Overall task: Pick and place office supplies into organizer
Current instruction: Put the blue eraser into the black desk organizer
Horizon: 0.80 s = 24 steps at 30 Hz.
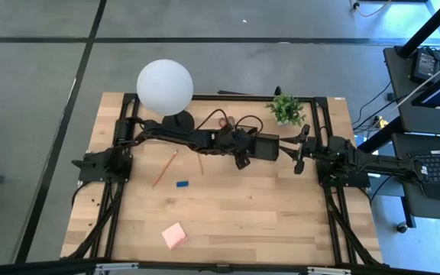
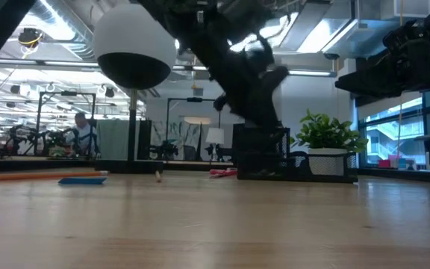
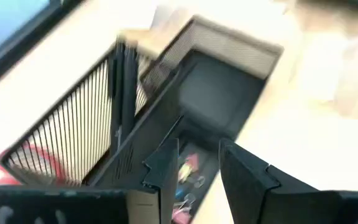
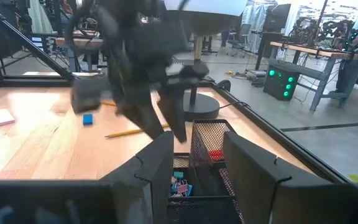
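The black mesh organizer [image 1: 268, 147] stands right of centre, near the far edge. Two black pens [image 3: 120, 81] stand in its tall mesh compartment, and coloured clips [image 3: 188, 176] lie in a low one. My left gripper [image 3: 197, 171] hangs open and empty just above the organizer [image 3: 222, 93]. It also shows in the right wrist view as the left gripper [image 4: 163, 121]. My right gripper [image 4: 194, 165] waits open, right of the organizer [image 4: 207, 149]. Two pencils [image 1: 165, 168] [image 1: 200, 163], a blue eraser [image 1: 182, 183] and a pink sticky pad [image 1: 174, 235] lie flat on the table. Something red, the scissors' handle [image 2: 222, 172], lies beside the organizer [image 2: 263, 153].
A white globe lamp [image 1: 164, 85] on a round black base stands at the far edge, left of the organizer. A small green potted plant [image 1: 285, 109] stands at the far right. The table's near half holds only the sticky pad. A person [image 2: 80, 131] sits far off in the room.
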Motion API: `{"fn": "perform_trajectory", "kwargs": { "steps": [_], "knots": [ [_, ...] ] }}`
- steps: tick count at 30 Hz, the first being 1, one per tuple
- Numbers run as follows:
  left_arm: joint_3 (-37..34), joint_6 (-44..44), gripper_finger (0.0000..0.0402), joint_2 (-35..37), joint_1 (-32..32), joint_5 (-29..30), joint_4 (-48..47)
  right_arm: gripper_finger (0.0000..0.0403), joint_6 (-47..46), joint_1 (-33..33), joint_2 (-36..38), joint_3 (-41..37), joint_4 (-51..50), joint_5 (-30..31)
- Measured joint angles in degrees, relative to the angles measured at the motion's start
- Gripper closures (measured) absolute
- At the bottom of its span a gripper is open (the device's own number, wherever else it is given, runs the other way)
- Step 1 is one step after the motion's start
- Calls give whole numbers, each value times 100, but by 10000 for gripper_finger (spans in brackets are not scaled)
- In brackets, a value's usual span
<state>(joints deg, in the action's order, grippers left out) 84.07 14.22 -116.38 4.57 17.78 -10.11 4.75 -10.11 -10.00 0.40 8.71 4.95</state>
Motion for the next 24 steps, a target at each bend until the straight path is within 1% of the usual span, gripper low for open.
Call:
{"fn": "perform_trajectory", "kwargs": {
  "steps": [3,7,11,13,16,20,24],
  "knots": [
    [2,-133,280,237,-35,-397,-115,258,0,0,0,0,4,0],
    [4,-237,259,446,-107,-1382,-465,258,9,0,0,0,4,0],
    [7,-151,237,541,-253,-2383,-1262,258,9,0,0,0,4,0],
    [7,-150,229,569,-368,-2720,-1869,258,9,0,0,0,4,0],
    [8,-147,220,573,-585,-2960,-2923,258,24,0,0,0,4,0],
    [7,54,217,573,-889,-2955,-4356,258,48,-2,0,0,2,0],
    [7,452,217,573,-1168,-2941,-5287,258,197,-2,0,0,2,2]
  ]
}}
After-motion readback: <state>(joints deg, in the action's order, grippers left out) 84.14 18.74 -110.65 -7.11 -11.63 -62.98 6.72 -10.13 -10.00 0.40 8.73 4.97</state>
